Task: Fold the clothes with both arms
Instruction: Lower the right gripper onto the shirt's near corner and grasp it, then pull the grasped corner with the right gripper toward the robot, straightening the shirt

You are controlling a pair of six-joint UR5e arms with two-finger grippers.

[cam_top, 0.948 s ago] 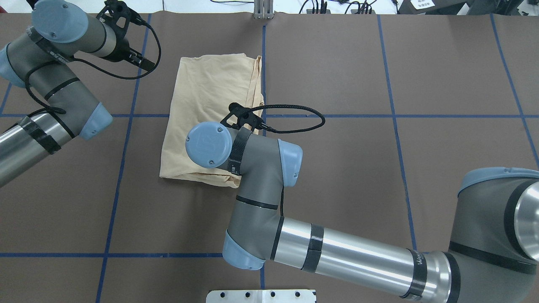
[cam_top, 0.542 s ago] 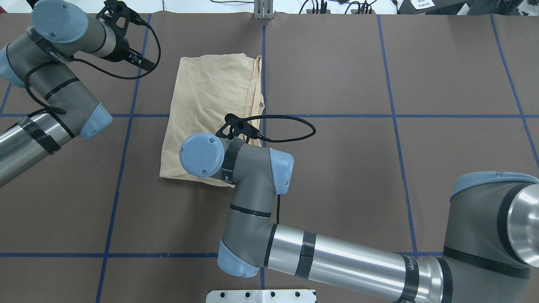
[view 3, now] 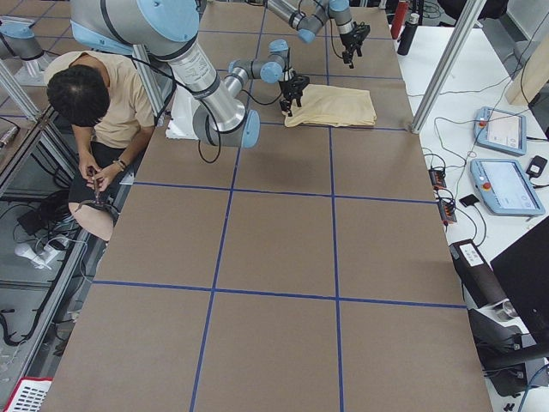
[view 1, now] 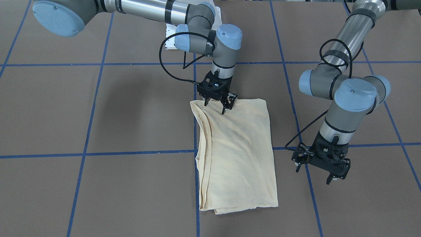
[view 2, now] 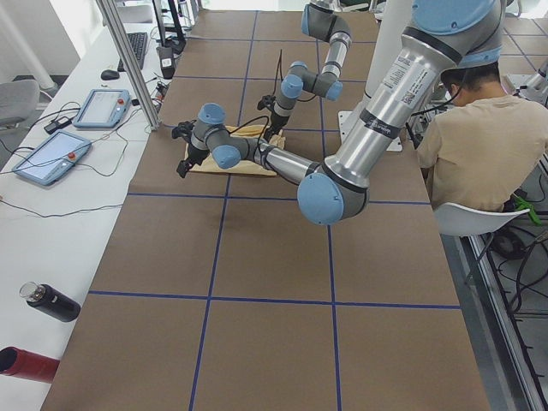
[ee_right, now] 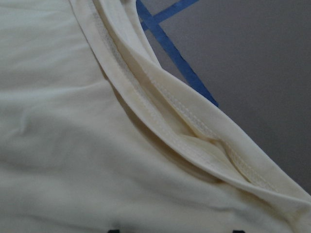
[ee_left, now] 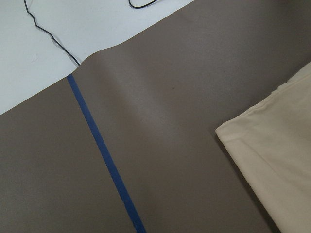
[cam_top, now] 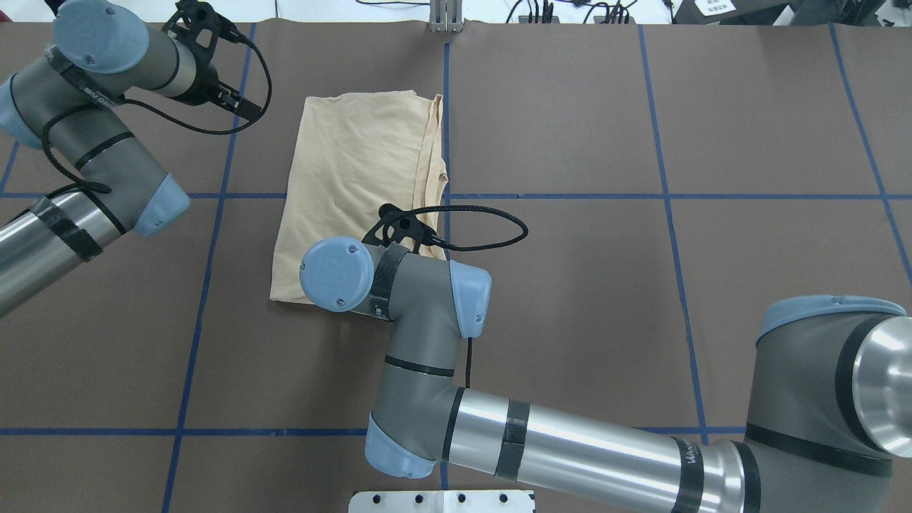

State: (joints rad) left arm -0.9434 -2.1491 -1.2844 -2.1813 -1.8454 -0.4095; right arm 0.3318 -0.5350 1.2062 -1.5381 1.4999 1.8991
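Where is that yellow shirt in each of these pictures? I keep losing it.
Front-facing: shirt at centre.
Overhead: shirt upper left of centre.
Exterior left: shirt upper centre-left, far away.
Exterior right: shirt top centre.
Left wrist: shirt in lower right corner.
Right wrist: shirt fills most.
Landmark: blue tape line along its hemmed edge.

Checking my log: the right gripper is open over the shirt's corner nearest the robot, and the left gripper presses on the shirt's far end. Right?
Not quite. The left gripper is off the T-shirt, hanging over bare table beside its far end, as the front-facing view shows. The right gripper is open over the corner nearest the robot.
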